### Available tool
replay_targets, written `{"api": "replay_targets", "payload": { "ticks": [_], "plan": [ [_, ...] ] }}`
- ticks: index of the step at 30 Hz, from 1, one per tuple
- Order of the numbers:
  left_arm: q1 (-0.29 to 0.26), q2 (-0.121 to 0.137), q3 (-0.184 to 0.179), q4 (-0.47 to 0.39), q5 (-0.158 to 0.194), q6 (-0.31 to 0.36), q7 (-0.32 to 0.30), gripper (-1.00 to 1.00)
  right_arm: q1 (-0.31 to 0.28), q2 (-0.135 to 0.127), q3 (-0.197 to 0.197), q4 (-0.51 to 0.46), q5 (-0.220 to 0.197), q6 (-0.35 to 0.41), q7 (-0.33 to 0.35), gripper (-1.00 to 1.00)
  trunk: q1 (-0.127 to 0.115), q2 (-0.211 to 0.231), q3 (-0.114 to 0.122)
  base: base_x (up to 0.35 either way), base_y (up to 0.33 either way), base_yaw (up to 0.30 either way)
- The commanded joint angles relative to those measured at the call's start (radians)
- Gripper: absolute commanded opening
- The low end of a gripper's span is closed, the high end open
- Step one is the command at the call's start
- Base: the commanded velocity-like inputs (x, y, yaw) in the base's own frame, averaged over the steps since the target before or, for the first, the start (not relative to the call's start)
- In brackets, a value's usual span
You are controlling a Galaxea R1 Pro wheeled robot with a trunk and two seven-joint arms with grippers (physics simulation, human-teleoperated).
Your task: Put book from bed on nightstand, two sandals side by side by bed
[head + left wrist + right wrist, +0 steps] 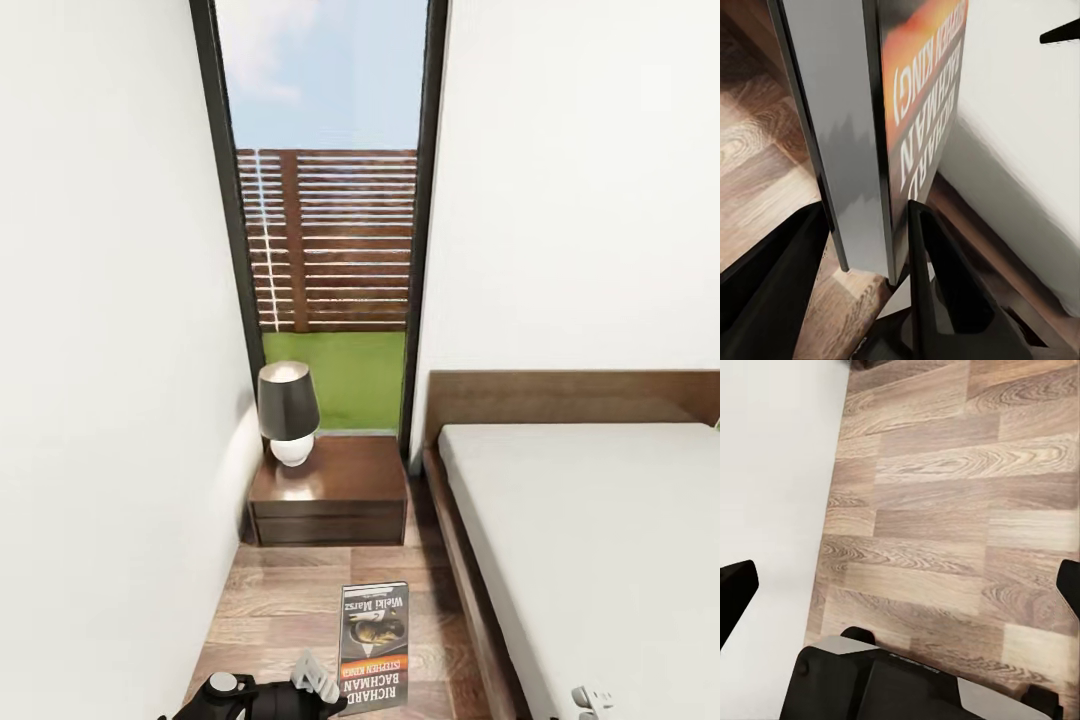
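At the bottom centre of the head view, the left gripper (318, 688) is clamped on the thin grey paperback book (374, 646) with its orange band, holding it above the light wood-plank floor (280, 600). The right gripper's (900, 585) fingers look spread wide, holding nothing. At right lies the dark-framed, pale-mattressed bed (600, 540). Farther back, centre, stands the reddish-brown nightstand (345, 495) bearing a dark-shaded lamp (288, 410), before the tall window (330, 210).

Book (373, 645) dark grey (orange band); mattress (590, 540) pale.
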Motion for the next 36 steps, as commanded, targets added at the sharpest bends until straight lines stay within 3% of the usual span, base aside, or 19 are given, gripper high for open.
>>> {"api": "replay_targets", "payload": {
  "ticks": [1, 36],
  "plan": [
    [-0.001, 0.001, -0.002, -0.001, 0.007, 0.006, -0.002, -1.0, -0.001, -0.001, 0.004, 0.0, -0.01, 0.009, 0.002, 1.0, 0.001, -0.002, -0.002, 0.319, 0.0, 0.0],
    [-0.001, 0.0, -0.002, -0.001, 0.007, 0.006, -0.003, -1.0, -0.001, -0.001, 0.004, 0.0, -0.01, 0.009, 0.002, 1.0, 0.001, -0.002, -0.002, 0.319, 0.0, 0.0]
  ]
}}
